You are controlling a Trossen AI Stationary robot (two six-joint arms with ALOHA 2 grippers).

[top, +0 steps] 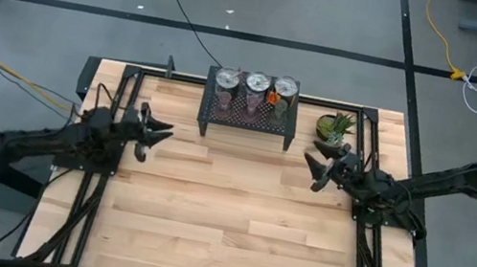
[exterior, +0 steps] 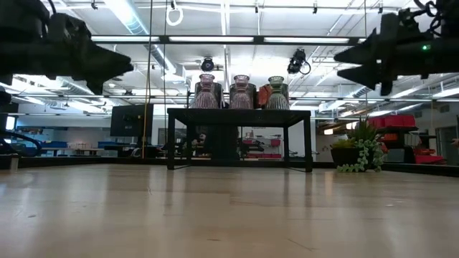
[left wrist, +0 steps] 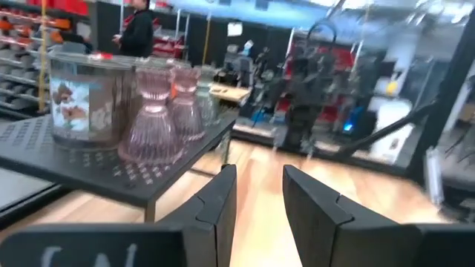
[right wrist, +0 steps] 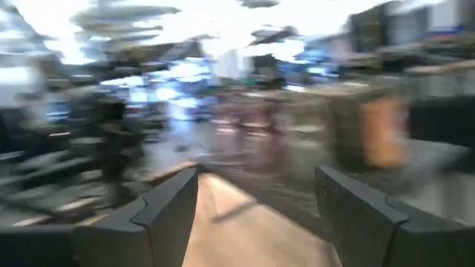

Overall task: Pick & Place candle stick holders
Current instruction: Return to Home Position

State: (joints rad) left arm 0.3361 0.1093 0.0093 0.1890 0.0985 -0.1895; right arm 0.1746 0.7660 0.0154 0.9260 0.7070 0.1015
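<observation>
All six candle holders stand on the black mesh rack [top: 245,123] at the far edge of the surface [top: 224,218]. Three dark glass jars with silvery tops fill the back row, the one nearest the plant [top: 335,127] showing an orange part. In front of them are two pink glass holders [top: 224,100] and a green glass holder [top: 278,109]. The left hand [top: 163,136] hovers off the rack's left end, fingers apart and empty. The right hand [top: 310,170] hovers near the plant, fingers spread wide, also empty. The pink and green ones look light, stiff and breakable, with ribbed, waisted sides that are likely slick; a gentle pinch at the narrow waist seems the safest hold. The jars look heavier and smooth, so a grip across the straight wall, low down, would probably suit them best.
</observation>
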